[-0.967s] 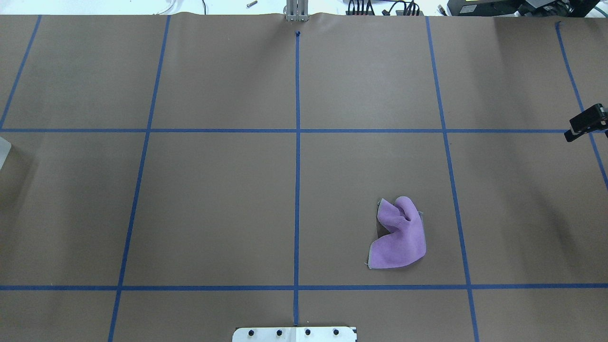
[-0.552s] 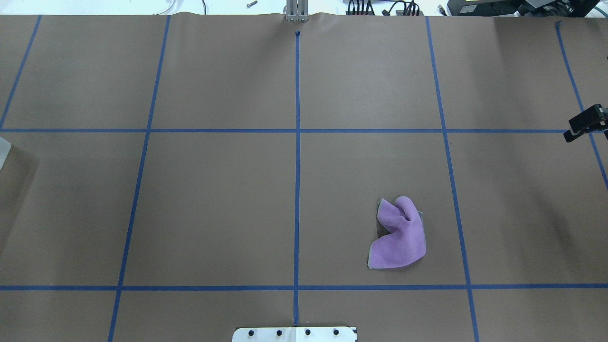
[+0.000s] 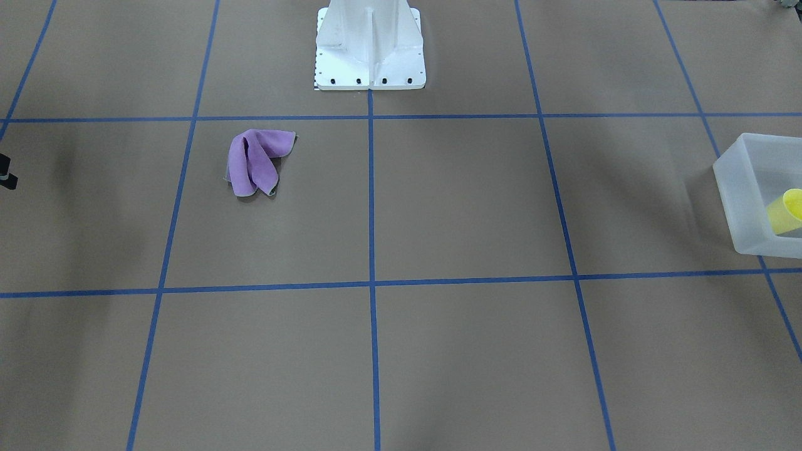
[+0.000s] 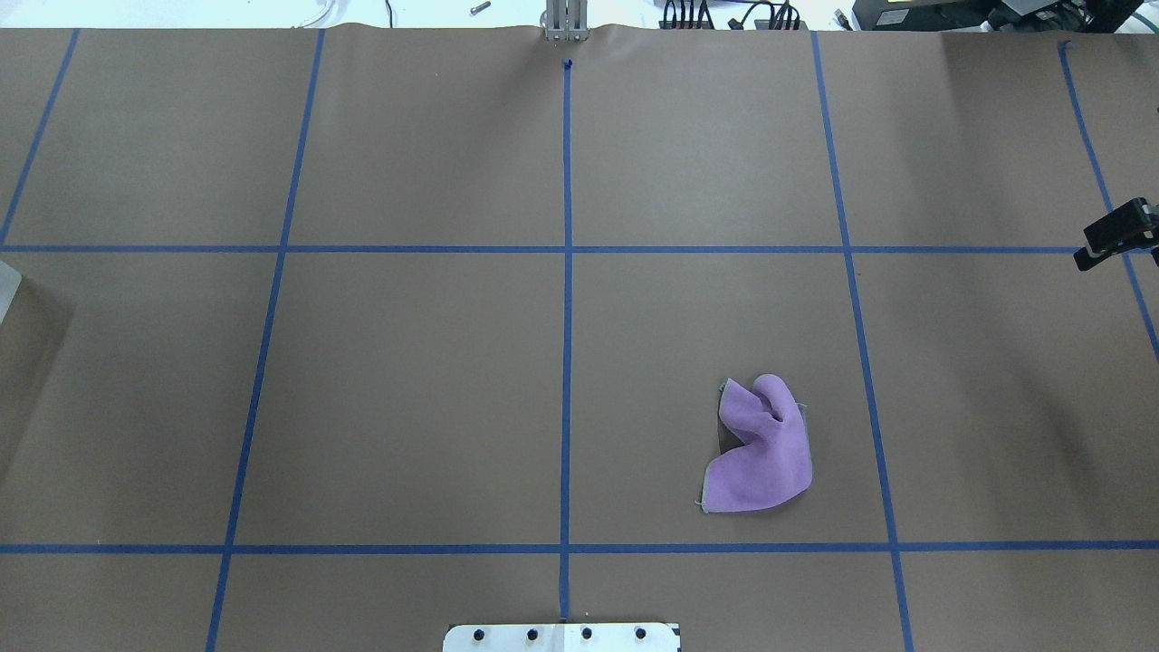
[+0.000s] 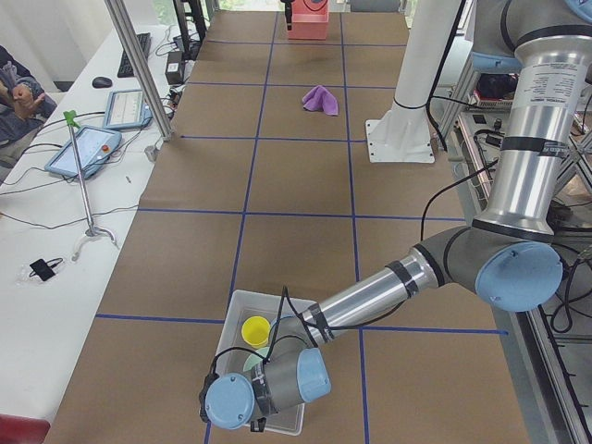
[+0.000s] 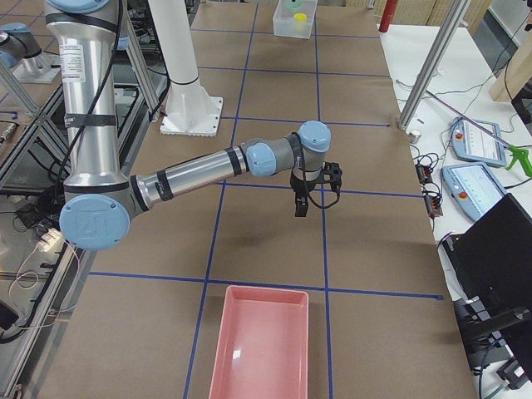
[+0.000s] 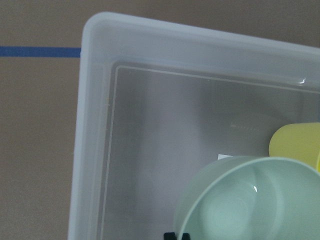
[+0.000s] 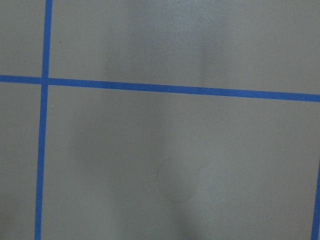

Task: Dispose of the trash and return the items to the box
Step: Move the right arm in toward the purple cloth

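Table (image 4: pixel 407 389) brown paper, gridded with blue tape (image 4: pixel 567 317); cloth (image 4: pixel 761 453) at 5 o'clock lilac, grey edging; tub (image 3: pixel 739 181) at 9 o'clock translucent milky white; cup (image 3: pixel 786 212) bright yellow; bowl (image 7: pixel 245 200) mint green; tray (image 6: pixel 262 341) pink; right arm (image 6: pixel 199 170) silver, pale-blue joints.

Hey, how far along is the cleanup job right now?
Done: the yellow cup is in the box. In hand: the left arm holds the mint-green bowl over the box. Left: the purple cloth lies on the table, the right gripper far from it.
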Robot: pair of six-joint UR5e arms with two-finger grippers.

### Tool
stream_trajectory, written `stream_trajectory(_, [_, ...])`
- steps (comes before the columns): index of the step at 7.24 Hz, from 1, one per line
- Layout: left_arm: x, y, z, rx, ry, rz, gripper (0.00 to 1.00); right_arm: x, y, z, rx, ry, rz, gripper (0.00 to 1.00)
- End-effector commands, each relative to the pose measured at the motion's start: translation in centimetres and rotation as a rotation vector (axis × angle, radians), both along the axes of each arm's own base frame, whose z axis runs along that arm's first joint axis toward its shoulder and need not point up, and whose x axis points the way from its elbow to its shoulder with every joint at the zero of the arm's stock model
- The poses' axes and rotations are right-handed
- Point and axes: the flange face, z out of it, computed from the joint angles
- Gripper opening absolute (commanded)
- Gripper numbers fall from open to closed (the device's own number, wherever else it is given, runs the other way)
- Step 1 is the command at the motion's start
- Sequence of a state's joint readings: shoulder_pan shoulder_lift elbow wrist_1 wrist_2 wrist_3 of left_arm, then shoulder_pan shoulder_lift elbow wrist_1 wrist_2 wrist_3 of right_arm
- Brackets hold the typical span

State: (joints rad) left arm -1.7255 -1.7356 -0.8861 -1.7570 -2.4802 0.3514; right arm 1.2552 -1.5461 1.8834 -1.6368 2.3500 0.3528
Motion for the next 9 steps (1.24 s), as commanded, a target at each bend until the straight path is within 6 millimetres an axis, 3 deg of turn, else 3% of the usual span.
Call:
stream_trajectory(1, [-0.1,-0.4,0.6,-0.003,-0.016,0.002,0.11,0.0,0.0,0.1,-0.002,0.000,0.001,1.00])
stream_trajectory(2, [-0.2,-1.1,0.0,0.012,-0.018,0.002,0.77,0.0,-0.1,0.0,-0.001,0.000,0.001,1.00])
stream_trajectory(3, [-0.4,-2.3,-1.0,0.026,-0.020,0.000,0.98,0.0,0.0,-0.1,-0.011,0.000,0.011,1.00])
stream_trajectory(5, [-1.8,-5.6,-5.2,0.091,-0.036,-0.021,0.98,-1.5,0.7,-2.0,-0.042,-0.012,0.041,1.00])
stream_trajectory(7, [-2.1,-7.4,-12.7,0.068,-0.052,-0.107,0.98,-6.4,3.2,-6.9,-0.097,-0.033,0.071,1.00])
stream_trajectory(9, [0.2,-8.1,-21.2,0.038,-0.052,-0.136,0.98,-15.4,5.2,-14.0,-0.135,-0.009,0.161,1.00])
